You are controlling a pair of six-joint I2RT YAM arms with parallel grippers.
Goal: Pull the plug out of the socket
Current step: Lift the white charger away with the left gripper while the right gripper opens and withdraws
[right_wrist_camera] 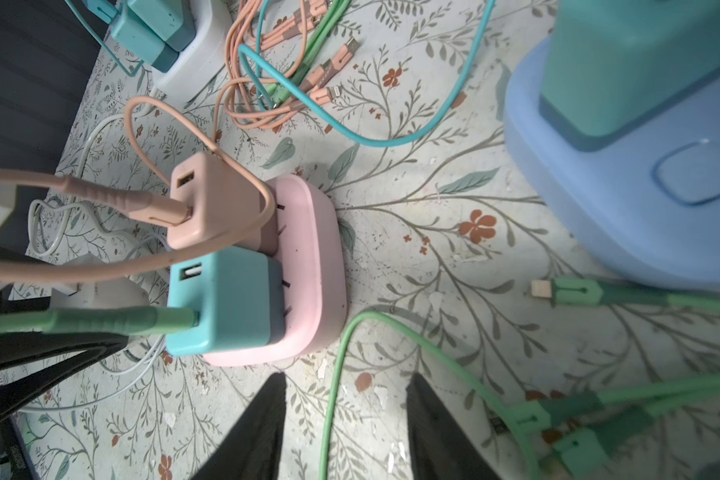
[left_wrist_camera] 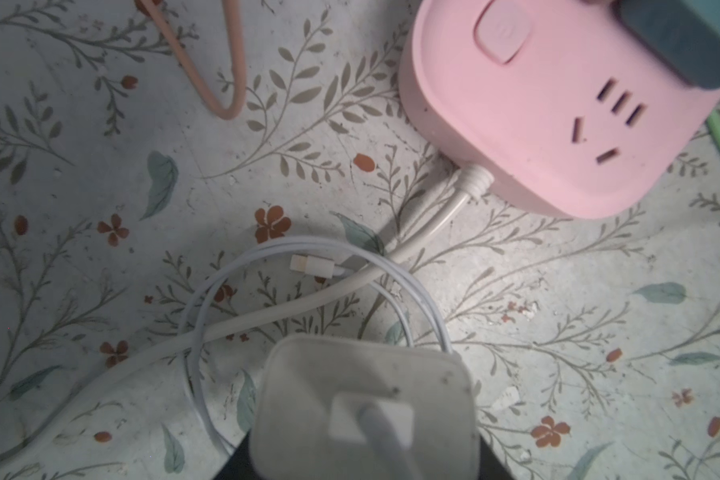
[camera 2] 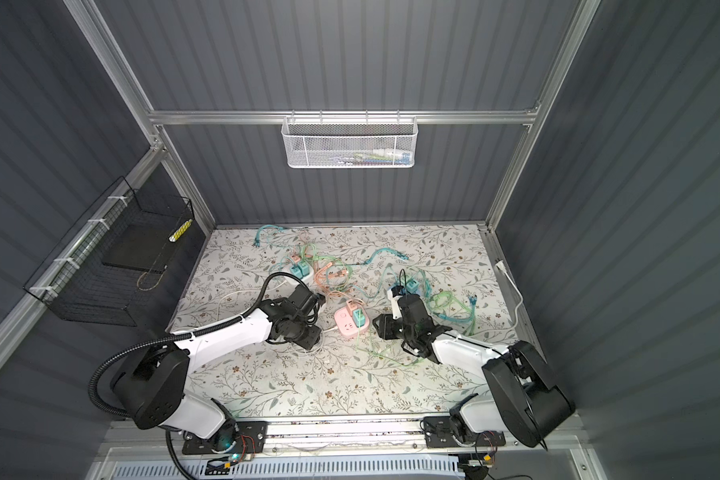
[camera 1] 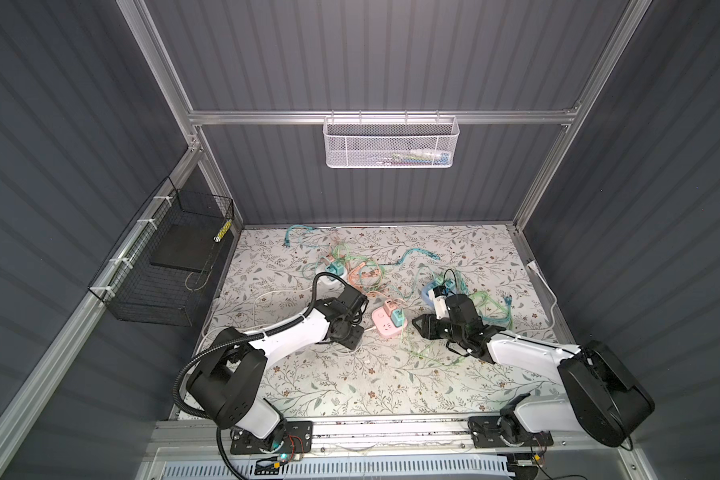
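Now | white plug in left end effector | pink socket near, apart

Bright centre, dim surround; nearby white plug blurred.

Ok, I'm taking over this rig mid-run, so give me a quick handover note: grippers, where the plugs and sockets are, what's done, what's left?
Left gripper: shut on a white square charger plug, held clear of the pink rounded socket block, whose near outlet is empty.
Right gripper: open, empty, above the table facing that block.
Done: the white plug appears to be out.
Left: a peach plug and a teal plug sit in the pink block; the pale blue socket block also carries a teal-green plug.
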